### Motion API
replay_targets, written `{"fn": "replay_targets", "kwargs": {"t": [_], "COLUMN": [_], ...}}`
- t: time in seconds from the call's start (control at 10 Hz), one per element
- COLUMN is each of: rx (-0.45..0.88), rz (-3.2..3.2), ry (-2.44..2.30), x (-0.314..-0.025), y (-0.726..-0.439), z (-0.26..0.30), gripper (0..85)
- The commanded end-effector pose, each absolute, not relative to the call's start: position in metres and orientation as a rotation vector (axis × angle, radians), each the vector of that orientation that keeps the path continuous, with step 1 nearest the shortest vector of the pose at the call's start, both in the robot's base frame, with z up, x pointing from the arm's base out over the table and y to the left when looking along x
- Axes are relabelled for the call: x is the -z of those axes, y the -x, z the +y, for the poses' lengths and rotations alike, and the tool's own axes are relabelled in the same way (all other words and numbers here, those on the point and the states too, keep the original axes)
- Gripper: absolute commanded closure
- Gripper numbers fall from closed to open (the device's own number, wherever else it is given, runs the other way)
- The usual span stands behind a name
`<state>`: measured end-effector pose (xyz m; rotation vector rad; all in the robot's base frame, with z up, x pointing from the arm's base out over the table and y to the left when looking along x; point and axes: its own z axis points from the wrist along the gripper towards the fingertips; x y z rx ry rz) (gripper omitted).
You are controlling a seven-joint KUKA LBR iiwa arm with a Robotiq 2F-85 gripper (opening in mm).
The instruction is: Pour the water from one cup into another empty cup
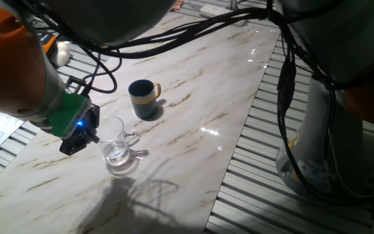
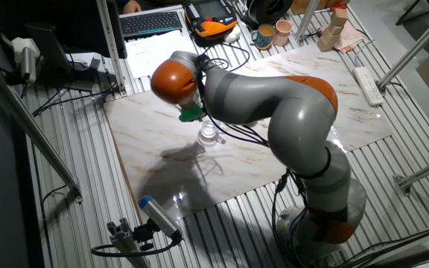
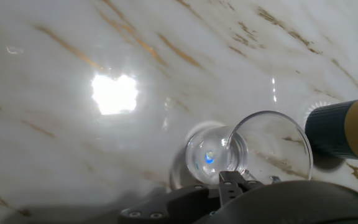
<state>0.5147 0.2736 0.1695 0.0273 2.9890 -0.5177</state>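
Observation:
The clear glass mug (image 1: 117, 144) is held upright just above the marble table (image 1: 193, 97), its loop handle to the right and a little water (image 1: 117, 155) at its bottom. The dark navy mug with the yellow-tan handle (image 1: 143, 97) stands behind it, apart. My gripper (image 1: 91, 138) is at the glass mug's left rim. In the hand view the glass mug (image 3: 269, 146) lies just past my fingertips (image 3: 230, 182), which seem to straddle its wall, and the navy mug (image 3: 347, 129) is at the right edge. I cannot tell whether the jaws are shut. In the other fixed view the glass (image 2: 209, 134) shows below the hand; the navy mug is hidden.
Black cables (image 1: 193, 32) hang over the table's back. The arm's base (image 1: 330, 130) stands off the right edge. A teal cup (image 2: 265, 35) and a pinkish-tan cup (image 2: 283, 30) stand at the far end, and a power strip (image 2: 369, 84) lies at one side.

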Motion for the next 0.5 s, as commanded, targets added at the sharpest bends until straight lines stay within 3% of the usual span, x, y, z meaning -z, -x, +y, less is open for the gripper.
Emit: {"fn": "replay_targets", "kwargs": {"t": [0.0, 0.4], "rx": [0.537, 0.559], "rz": [2.987, 2.979], "ry": [-0.024, -0.026], "x": [-0.1695, -0.1688], "y": [-0.5147, -0.5151], "z": [0.2736, 0.2737], "gripper": [85.0, 85.0]}}
